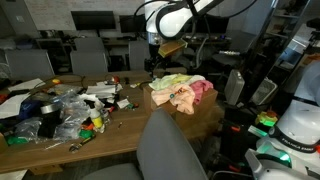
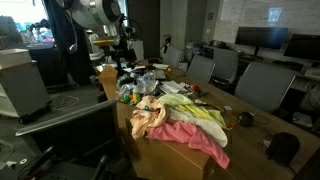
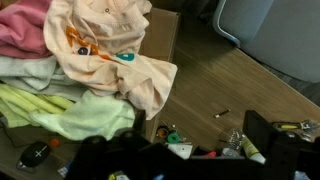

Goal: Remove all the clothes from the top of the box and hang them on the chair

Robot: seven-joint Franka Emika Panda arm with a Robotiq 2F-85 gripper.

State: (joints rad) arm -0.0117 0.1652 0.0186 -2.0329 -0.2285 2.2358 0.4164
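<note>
Clothes cover the box by a cluttered, seemingly wooden table.

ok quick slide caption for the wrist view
Pile of clothes on the box, printed peach garment on top, wooden table alongside

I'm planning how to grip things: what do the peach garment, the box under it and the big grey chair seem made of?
Peach garment: soft thin cloth, matte, lying in loose folds. Box: probably cardboard, plain dull brown with a flat top and straight edge. Chair: seemingly grey fabric over padding, matte with no shine; weave too small to tell.
</note>
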